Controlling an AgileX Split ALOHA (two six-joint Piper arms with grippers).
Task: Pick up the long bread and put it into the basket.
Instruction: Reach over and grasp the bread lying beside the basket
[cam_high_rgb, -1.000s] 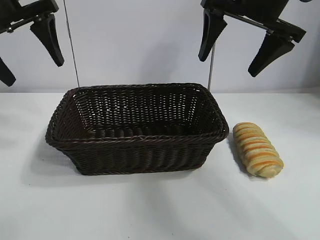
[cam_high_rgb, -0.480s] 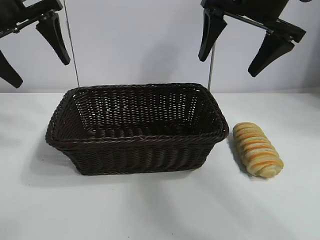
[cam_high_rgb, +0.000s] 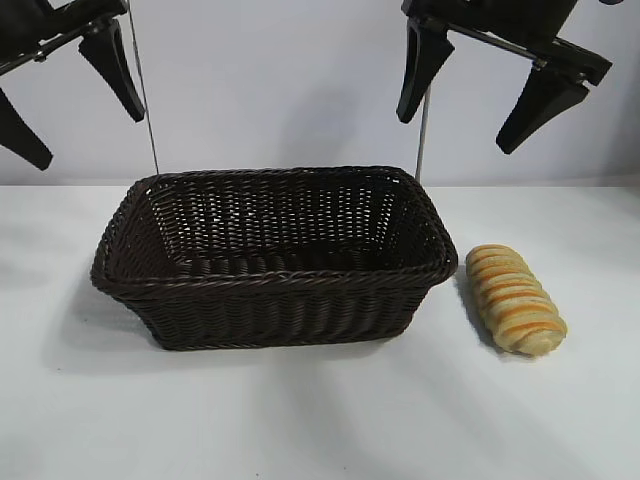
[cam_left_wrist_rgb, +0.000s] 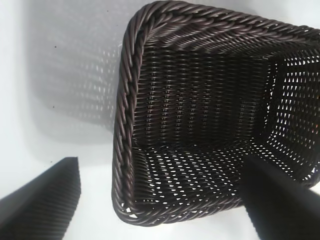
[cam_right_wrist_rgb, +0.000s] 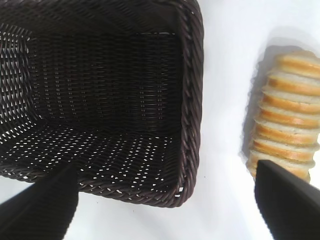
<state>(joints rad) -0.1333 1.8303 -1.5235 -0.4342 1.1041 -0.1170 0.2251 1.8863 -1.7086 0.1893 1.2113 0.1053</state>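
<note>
Bread and basket sit side by side on the white table (cam_high_rgb: 300, 420): the long bread (cam_high_rgb: 515, 299), a ridged golden-tan loaf with orange-brown stripes, lies flat just beside the right-hand end of the basket (cam_high_rgb: 275, 300), apart from its braided rim and angled slightly toward the front of the table. Nothing rests inside the dark woven basket; both wrist views look down onto its bare wicker floor. High above the right end of the basket and the loaf hangs the right pincer (cam_high_rgb: 495, 95), its two black fingers spread wide and gripping nothing. Its wrist view shows the loaf close to one fingertip (cam_right_wrist_rgb: 290, 200) and the basket corner between the fingers. Over the basket's left end, at the upper left corner of the exterior view, hangs the left pincer (cam_high_rgb: 78, 105), likewise spread wide and empty, well clear of the rim below. In its wrist view one fingertip (cam_left_wrist_rgb: 45, 200) stands over bare table outside the basket and the other over the basket's interior.
</note>
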